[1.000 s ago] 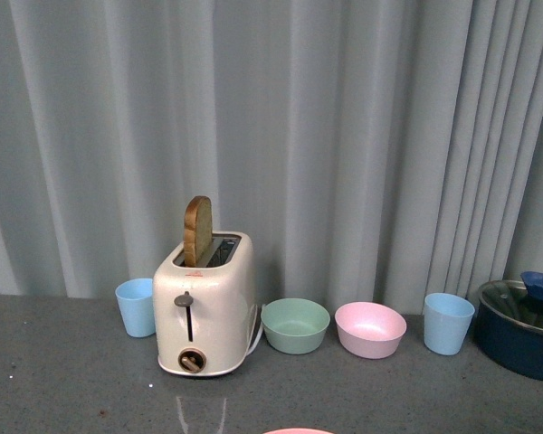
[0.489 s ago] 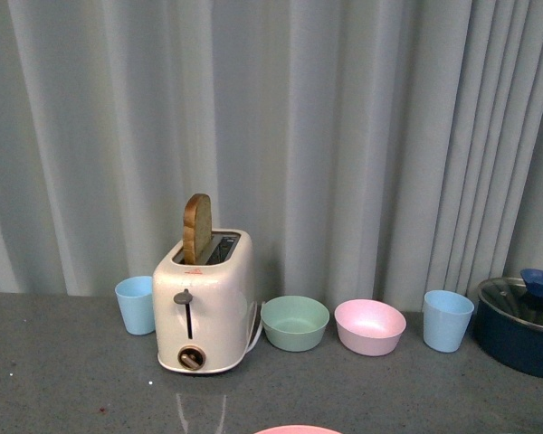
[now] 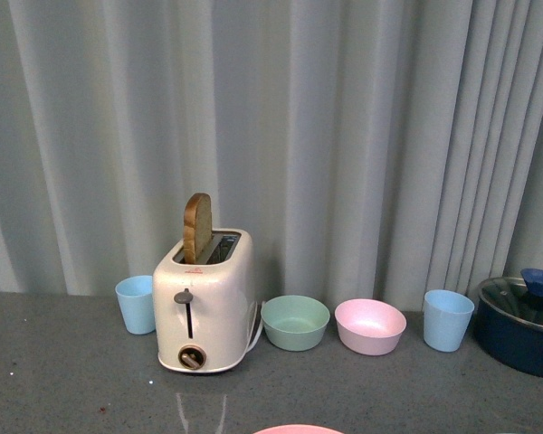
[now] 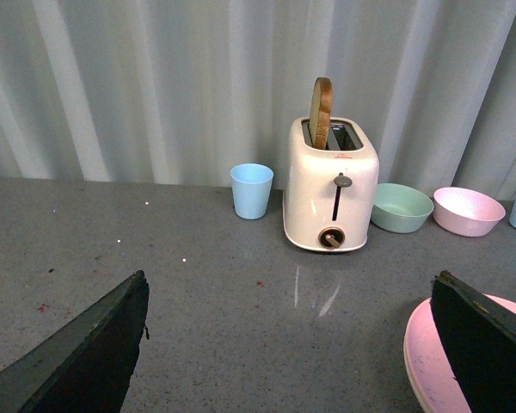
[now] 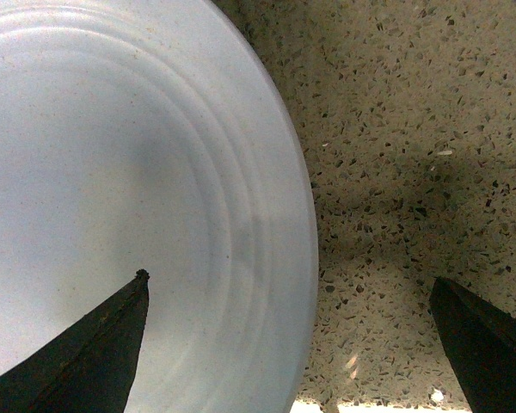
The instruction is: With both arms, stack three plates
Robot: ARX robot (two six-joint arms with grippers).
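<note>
The pink plate [image 4: 426,361] lies on the grey counter, partly behind one finger of my left gripper [image 4: 290,284], which hangs open over bare counter beside it. In the front view only a sliver of the pink plate's rim [image 3: 297,429] shows at the bottom edge, and neither gripper is in sight. My right gripper [image 5: 288,280] is open just above the light blue plate [image 5: 112,172]. One of its fingers is over the plate and the other over the speckled counter, with the plate's rim between them. Nothing is held by either gripper.
Along the curtain stand a cream toaster [image 3: 205,312] with a bread slice, a blue cup [image 3: 136,305], a green bowl [image 3: 295,323], a pink bowl [image 3: 370,326], a second blue cup [image 3: 448,320] and a dark lidded pot [image 3: 522,330].
The front view has shifted slightly, so the back row sits a little higher and slightly more of the pink plate's rim shows at the bottom edge.
</note>
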